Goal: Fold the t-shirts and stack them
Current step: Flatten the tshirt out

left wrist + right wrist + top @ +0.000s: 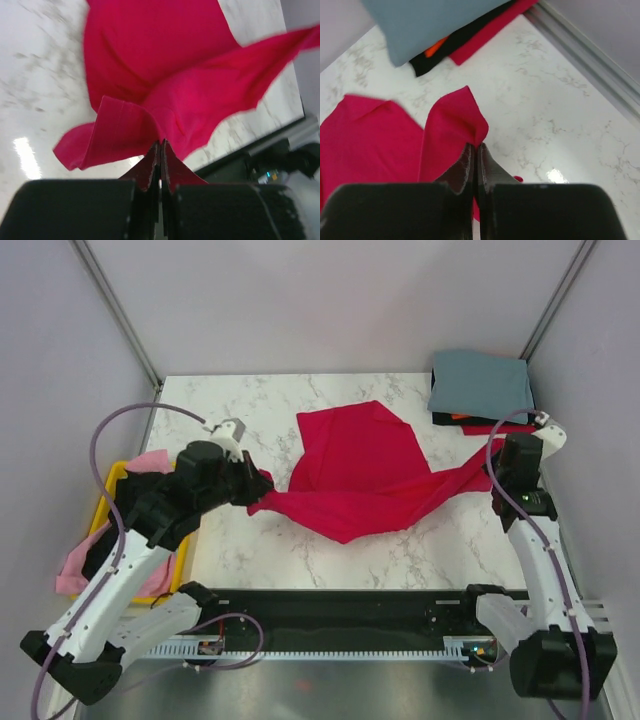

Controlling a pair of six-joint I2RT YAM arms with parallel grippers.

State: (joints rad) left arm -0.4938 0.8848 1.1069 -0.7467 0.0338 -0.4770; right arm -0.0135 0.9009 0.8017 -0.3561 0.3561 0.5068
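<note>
The crimson t-shirt (355,470) is stretched between our left fingers (149,170) and right fingers (464,167), both clamped on its edges, presumably to flatten it for folding.

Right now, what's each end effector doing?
Left end effector: closed, pinching the red t-shirt.
Right end effector: closed, pinching the same shirt's other end.
</note>
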